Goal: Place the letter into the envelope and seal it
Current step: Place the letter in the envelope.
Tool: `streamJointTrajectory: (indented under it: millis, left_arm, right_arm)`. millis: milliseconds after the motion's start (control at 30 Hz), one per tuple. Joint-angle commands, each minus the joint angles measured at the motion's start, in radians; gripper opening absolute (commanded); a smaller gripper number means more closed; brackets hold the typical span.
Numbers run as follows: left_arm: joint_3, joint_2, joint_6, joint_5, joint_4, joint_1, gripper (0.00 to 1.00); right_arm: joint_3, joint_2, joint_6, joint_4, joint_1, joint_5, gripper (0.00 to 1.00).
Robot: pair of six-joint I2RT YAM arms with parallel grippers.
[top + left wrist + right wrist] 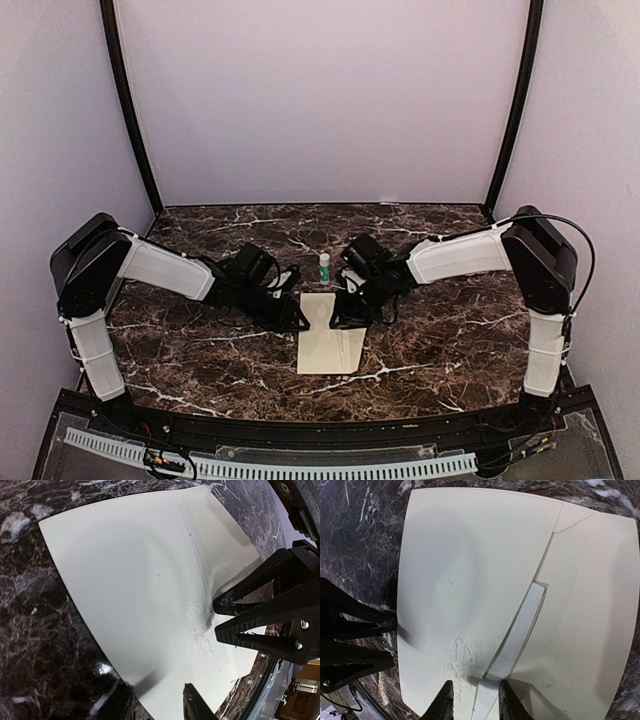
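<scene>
The envelope (328, 350) lies flat on the marble table (200, 340), one edge between the parted jaws of the left gripper (159, 706) and its flap fold between the parted jaws of the right gripper (474, 704); neither clamps it. No letter shows. The thin, light paper, wrinkled just ahead of the right jaws, would likely buckle and slide on the stone, so pinch an edge near the fold. No writing is readable

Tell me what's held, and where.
Nothing is gripped. The left gripper and right gripper, both open, rest their tips about midway along the envelope.
</scene>
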Motion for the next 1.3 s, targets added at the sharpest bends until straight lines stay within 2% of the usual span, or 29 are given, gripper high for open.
streamJointTrajectory:
  millis: [0,267,567,700,1267]
  left_arm:
    - [0.006,0.019,0.019,-0.001,-0.044,-0.011,0.32]
    - [0.012,0.0,0.032,-0.045,-0.048,-0.011,0.31]
    - [0.005,-0.054,0.04,-0.109,-0.087,-0.009,0.37]
    - [-0.004,-0.05,0.033,-0.091,-0.071,-0.01,0.38]
    - [-0.01,0.011,-0.003,-0.006,0.0,-0.026,0.34]
  right_arm:
    - [0.015,0.015,-0.002,0.029,0.01,-0.016,0.28]
    - [0.03,-0.004,-0.006,0.006,0.012,0.029,0.29]
    - [-0.018,-0.061,0.019,-0.012,0.003,0.09,0.34]
    - [-0.037,-0.054,0.032,0.0,0.002,0.084,0.37]
    - [-0.035,-0.001,0.041,0.057,0.007,0.022,0.35]
